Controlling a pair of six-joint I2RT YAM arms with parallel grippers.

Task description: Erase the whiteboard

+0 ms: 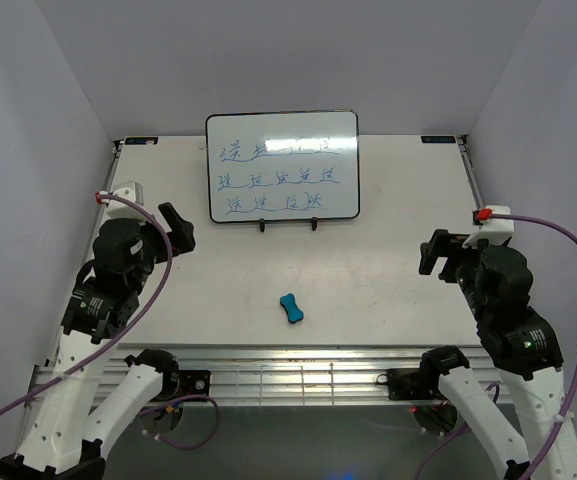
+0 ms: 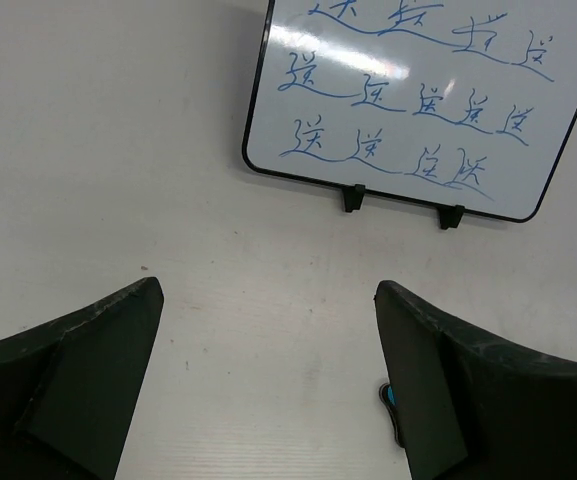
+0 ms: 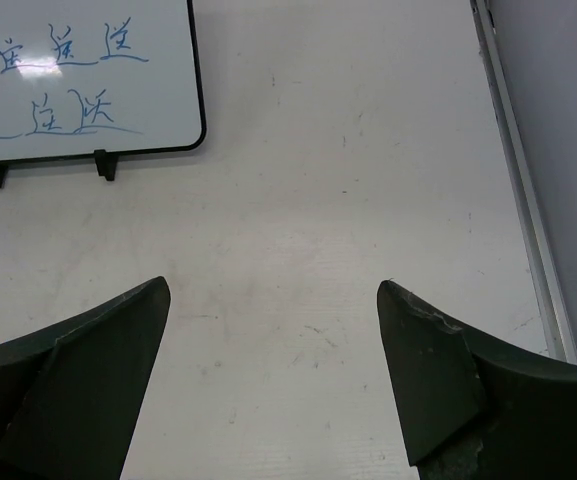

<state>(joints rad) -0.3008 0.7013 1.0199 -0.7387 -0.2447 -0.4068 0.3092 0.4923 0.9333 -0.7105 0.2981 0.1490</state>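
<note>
The whiteboard (image 1: pixel 282 166) stands propped at the back middle of the table on a black wire stand (image 1: pixel 287 224), with three rows of blue handwriting. It also shows in the left wrist view (image 2: pixel 423 100) and partly in the right wrist view (image 3: pixel 78 75). The small blue bone-shaped eraser (image 1: pixel 290 308) lies on the table in front of the board; a sliver of it shows beside the right finger in the left wrist view. My left gripper (image 1: pixel 176 226) is open and empty at the left. My right gripper (image 1: pixel 436 250) is open and empty at the right.
The white table (image 1: pixel 368 270) ends at a metal rail along the near edge (image 1: pixel 298 365) and along the right side (image 3: pixel 523 200). White walls enclose the left, back and right.
</note>
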